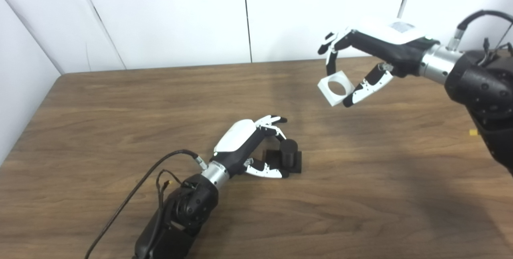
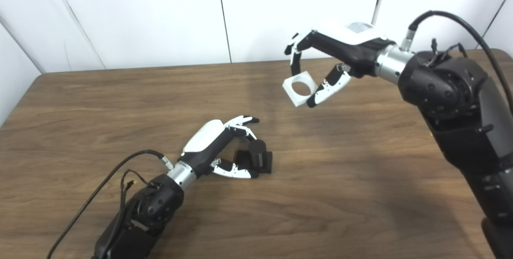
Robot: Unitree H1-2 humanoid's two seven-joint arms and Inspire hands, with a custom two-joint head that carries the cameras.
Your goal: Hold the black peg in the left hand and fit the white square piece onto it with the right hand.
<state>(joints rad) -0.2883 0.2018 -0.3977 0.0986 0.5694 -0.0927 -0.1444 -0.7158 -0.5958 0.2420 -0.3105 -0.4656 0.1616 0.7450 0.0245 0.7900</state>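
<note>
Halfway, we reckon: left hand (image 1: 256,146) fingers wrap the black peg (image 1: 288,152); right hand (image 1: 360,58) pinches the white square piece (image 1: 336,88) aloft, unfitted.

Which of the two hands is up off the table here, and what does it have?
The right hand: it hangs in the air above the table's far side, pinching the white square piece. The left hand sits low at the table, fingers around the black peg.
</note>
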